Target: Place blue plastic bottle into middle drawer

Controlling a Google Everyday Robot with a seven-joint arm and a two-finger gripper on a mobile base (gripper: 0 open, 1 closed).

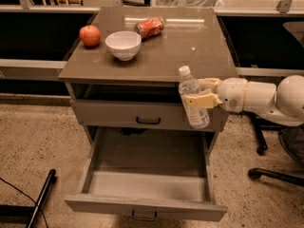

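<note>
The blue plastic bottle (193, 99) is a translucent whitish bottle with a white cap, held nearly upright with its cap tipped slightly left. My gripper (203, 93) reaches in from the right on a white arm and is shut on the bottle's middle. The bottle hangs in front of the cabinet's right front corner, above the right side of the middle drawer (146, 175). That drawer is pulled fully out and its grey inside shows nothing in it. The matching drawer above it (118, 115) is shut.
On the cabinet top (185, 51) stand a red apple (90, 35), a white bowl (123, 44) and a red soda can (149, 27) lying on its side. An office chair base (273, 172) is at the right. A dark bar (42, 196) lies on the floor at lower left.
</note>
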